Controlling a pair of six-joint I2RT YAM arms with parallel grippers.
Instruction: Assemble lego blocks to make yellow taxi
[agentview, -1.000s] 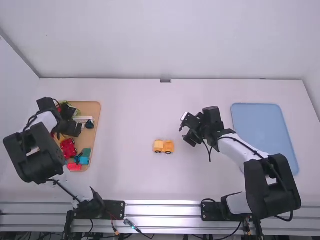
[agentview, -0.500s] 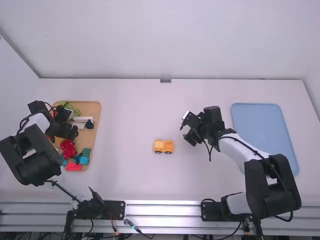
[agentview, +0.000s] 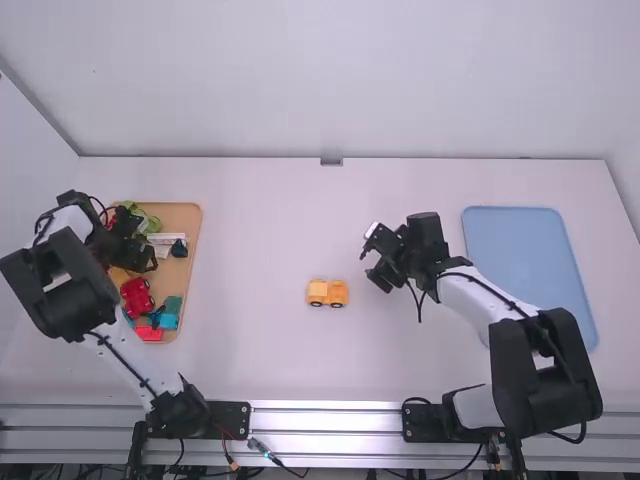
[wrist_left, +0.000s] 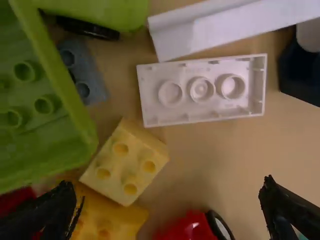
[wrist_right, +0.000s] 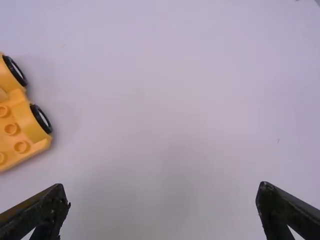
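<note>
Yellow-orange plastic block vehicle on black wheels (agentview: 318, 290), well in from white table's (agentview: 260, 370) edges

Between tan tray's (agentview: 188, 225) right edge and right gripper (agentview: 367, 260), apart from both; claw wide, empty. Over tray, left gripper (agentview: 143, 244), also wide, empty. Inside tray: pale-yellow studded block (wrist_left: 125, 162), upturned white rectangular block (wrist_left: 160, 111).

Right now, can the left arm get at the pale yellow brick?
Probably yes: jaws open, nothing on the brick, but the green piece and darker yellow block crowd it.
</note>
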